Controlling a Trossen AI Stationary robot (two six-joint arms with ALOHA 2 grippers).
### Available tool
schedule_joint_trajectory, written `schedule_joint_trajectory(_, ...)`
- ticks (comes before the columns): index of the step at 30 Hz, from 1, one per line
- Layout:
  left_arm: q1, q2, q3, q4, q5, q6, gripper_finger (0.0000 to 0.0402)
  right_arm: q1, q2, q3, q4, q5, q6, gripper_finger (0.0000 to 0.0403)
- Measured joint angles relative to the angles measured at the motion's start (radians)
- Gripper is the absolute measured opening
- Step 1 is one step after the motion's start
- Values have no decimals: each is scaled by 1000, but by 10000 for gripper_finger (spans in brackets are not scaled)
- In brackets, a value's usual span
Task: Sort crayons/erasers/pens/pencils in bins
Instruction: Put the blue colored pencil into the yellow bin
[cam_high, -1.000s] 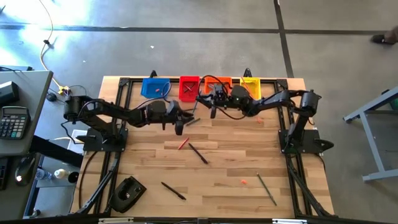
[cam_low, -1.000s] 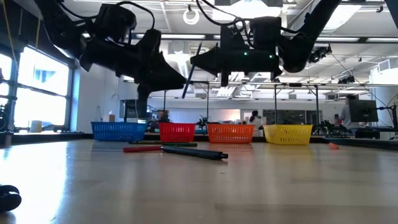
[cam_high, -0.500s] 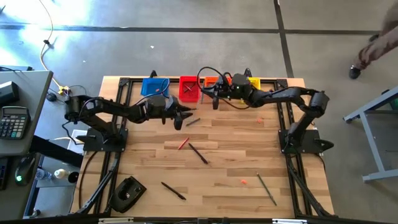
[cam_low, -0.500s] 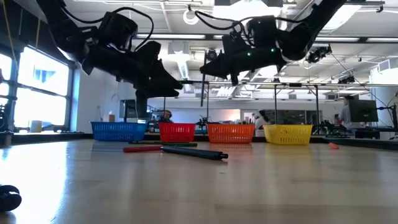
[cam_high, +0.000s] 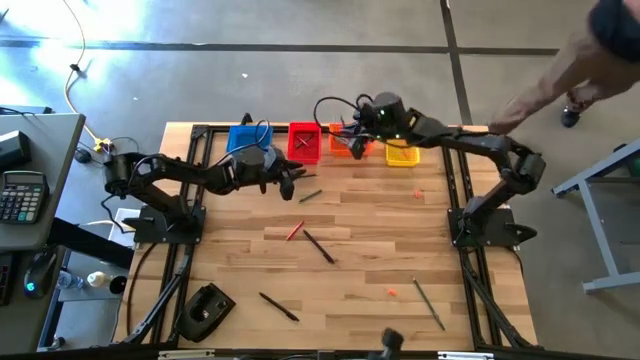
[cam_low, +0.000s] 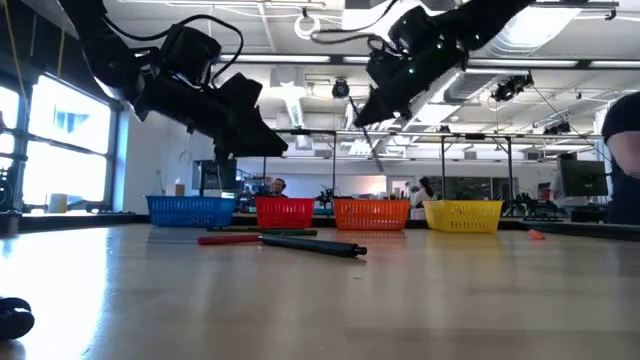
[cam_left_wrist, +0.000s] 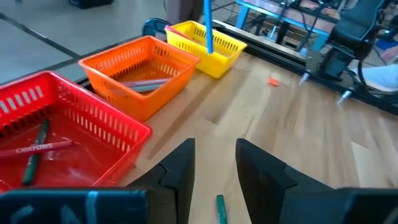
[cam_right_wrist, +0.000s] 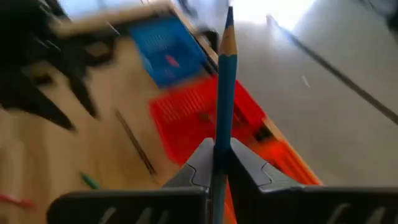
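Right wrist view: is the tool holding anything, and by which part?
Yes. The right tool is shut on a blue pencil, gripped low on its shaft, with the sharpened tip pointing away from the tool. The left tool holds nothing.

A calculator (cam_high: 22, 195) sits on the grey desk (cam_high: 45, 135) beside what looks like a yellow cable (cam_high: 72, 62).

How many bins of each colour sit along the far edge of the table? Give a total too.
Blue bin: 1
Red bin: 1
Orange bin: 1
Yellow bin: 1
Total: 4
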Motion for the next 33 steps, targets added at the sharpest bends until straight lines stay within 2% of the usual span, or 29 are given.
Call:
schedule_joint_trajectory(4, -2, 0, 0, 0, -6, 22, 83, -50, 7, 61, -228, 111, -47, 12)
schedule_joint_trajectory(9, -5, 0, 0, 0, -6, 45, 66, -155, 8, 44, -347, 187, -49, 12)
schedule_joint_trajectory(16, -5, 0, 0, 0, -1, 54, 52, -296, 8, -42, -371, 194, -12, 12)
schedule_joint_trajectory(20, -5, 0, 0, 0, 1, 63, 49, -343, 8, -86, -354, 156, 4, 12)
schedule_joint_trajectory(33, -5, 0, 0, -2, 2, 62, 48, -376, 9, -188, -312, 145, 7, 12)
